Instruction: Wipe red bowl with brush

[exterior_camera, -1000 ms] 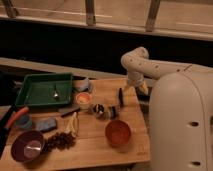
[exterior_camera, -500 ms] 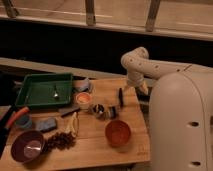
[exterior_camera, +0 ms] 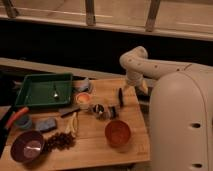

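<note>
The red bowl (exterior_camera: 118,132) stands upright near the front right of the wooden table (exterior_camera: 95,147), its lighter orange inside showing. The brush (exterior_camera: 120,96), a slim black stick, lies on the table behind it, toward the right edge. My gripper (exterior_camera: 141,86) hangs at the end of the white arm, just right of the brush and above the table's right edge, close to the robot's body. It is open and holds nothing. It is apart from the brush and well behind the bowl.
A green tray (exterior_camera: 30,97) at the back left holds a small utensil (exterior_camera: 55,92). A pale orange-rimmed cup (exterior_camera: 83,100), a small dark cup (exterior_camera: 98,109), a purple bowl (exterior_camera: 26,146), dark grapes (exterior_camera: 61,141), a blue sponge (exterior_camera: 46,125) and an orange-handled tool (exterior_camera: 17,116) crowd the left half.
</note>
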`<state>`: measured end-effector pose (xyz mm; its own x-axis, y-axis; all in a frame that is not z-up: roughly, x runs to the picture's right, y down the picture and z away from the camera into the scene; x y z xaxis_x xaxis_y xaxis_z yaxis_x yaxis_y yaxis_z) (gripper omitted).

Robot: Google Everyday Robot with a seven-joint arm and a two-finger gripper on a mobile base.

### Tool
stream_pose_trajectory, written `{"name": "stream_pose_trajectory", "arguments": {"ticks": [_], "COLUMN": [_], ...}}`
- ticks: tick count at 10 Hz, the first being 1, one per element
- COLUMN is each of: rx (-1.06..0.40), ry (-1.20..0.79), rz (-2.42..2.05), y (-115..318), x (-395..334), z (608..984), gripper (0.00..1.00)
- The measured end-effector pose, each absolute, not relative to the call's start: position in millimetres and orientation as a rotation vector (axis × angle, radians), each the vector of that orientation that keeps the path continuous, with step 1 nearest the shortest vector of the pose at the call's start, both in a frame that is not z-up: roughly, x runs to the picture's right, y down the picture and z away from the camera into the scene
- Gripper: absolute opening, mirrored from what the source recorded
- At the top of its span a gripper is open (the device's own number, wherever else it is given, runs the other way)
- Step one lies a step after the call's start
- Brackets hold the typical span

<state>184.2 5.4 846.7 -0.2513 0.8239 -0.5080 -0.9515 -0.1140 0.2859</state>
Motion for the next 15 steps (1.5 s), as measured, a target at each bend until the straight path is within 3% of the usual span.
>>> {"name": "stream_pose_trajectory", "arguments": {"ticks": [8,15], "rx": [-0.559,-0.516], "ry": [0.572,0.716], "rz": [1.659,1.589], "y": [14,67], "x": [126,118], "z": [878,899], "gripper": [0.8,0.8]}}
